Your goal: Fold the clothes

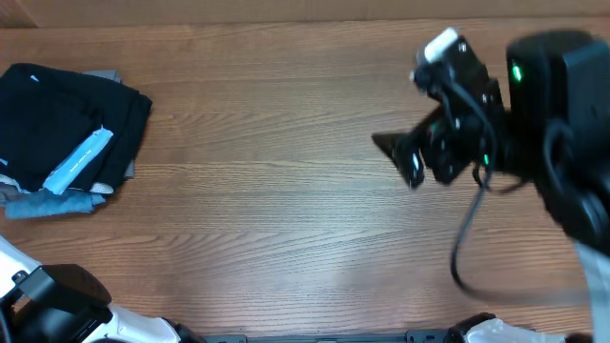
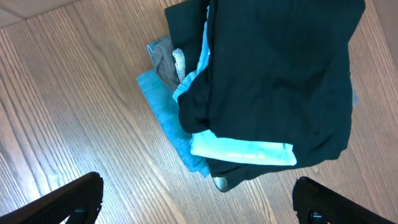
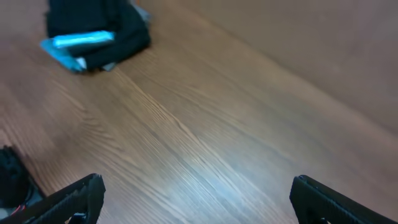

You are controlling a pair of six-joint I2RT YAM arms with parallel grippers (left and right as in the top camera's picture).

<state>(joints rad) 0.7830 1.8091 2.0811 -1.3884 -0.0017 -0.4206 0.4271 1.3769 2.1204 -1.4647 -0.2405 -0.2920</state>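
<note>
Overhead: neat clothes stack (image 1: 67,133) at far left of table (image 1: 286,210), dark over blue. Probably parked there as finished, clear of work area. Blurred right gripper (image 1: 412,162) well apart, raised.

Left wrist: left gripper (image 2: 196,186) spread wide, empty, held well above stack. Light blue strip (image 2: 242,151) across top garment.

Right wrist: right gripper wide too, holding nothing. Bare wood-grain table, plain brown panel (image 3: 298,50) behind.

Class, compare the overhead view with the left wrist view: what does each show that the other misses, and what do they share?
Overhead only: the right arm over the table's right side. Left wrist only: the left gripper's fingers, wide apart, and striped trim on a grey garment. Both: the black garment with its light blue band atop teal cloth.
</note>
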